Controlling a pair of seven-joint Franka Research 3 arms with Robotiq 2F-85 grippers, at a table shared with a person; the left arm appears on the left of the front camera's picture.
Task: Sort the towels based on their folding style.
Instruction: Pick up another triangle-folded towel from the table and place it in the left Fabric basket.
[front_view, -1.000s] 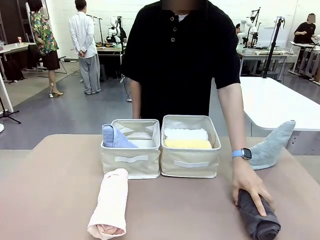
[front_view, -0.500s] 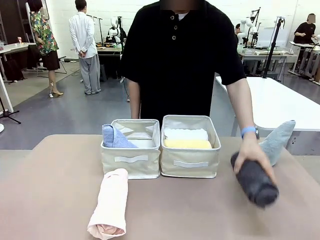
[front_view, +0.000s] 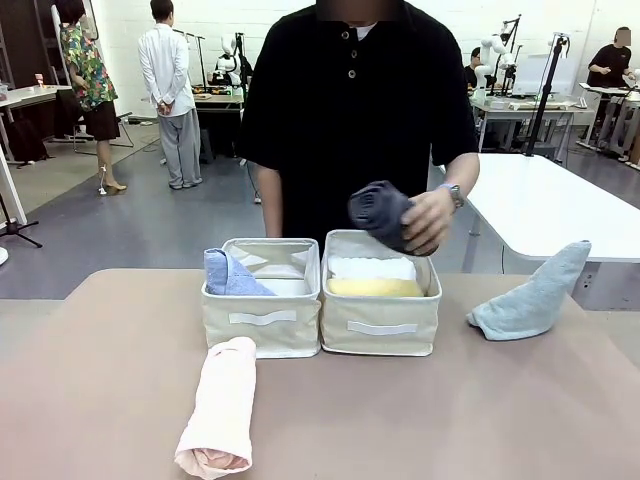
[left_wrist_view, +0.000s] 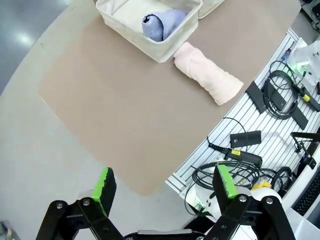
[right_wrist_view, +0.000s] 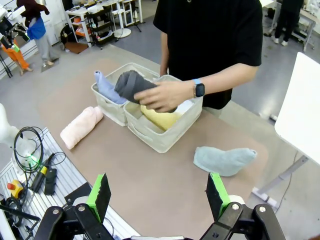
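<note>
While left jaws and right jaws gape empty, a hand (right_wrist_view: 164, 96) holds the grey roll (right_wrist_view: 129, 83) over a basket (right_wrist_view: 161, 142), well beyond the right jaws.

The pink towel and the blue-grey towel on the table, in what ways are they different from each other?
The pink towel is a rolled cylinder; the blue-grey towel is a cone narrowing to a raised tip. The pink towel lies in front of the left basket; the blue-grey towel lies to the right of the right basket. Both rest on the table, outside the baskets, untouched.
</note>
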